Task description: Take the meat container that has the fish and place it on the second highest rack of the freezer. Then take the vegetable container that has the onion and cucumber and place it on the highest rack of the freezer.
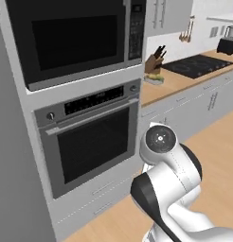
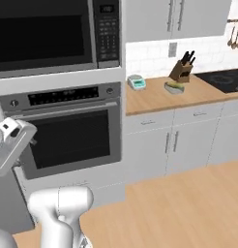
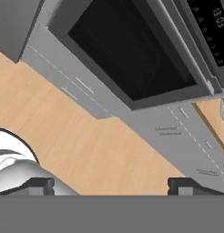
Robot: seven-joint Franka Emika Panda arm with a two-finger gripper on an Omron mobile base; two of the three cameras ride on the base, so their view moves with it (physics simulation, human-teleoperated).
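Fingers spread wide, nothing between them; two dark tips at the bottom of the hand view, pointing down along the oven front toward the light wood plank floor; the onion-and-cucumber container is in front of the knife block; the fish one cannot be located from here, same for the freezer, so fish pickup spot unknown; judging from the task alone: shallow rigid trays, light, loose contents that slide if tipped, so take a long rim edge and carry level; grey slab at the left edge of the left base view could be the freezer side, cannot tell; room: grey built-in wall oven with dark glass door, black-fronted microwave above it; wooden desk top to the right carries a wooden knife block, black cooktop beyond.
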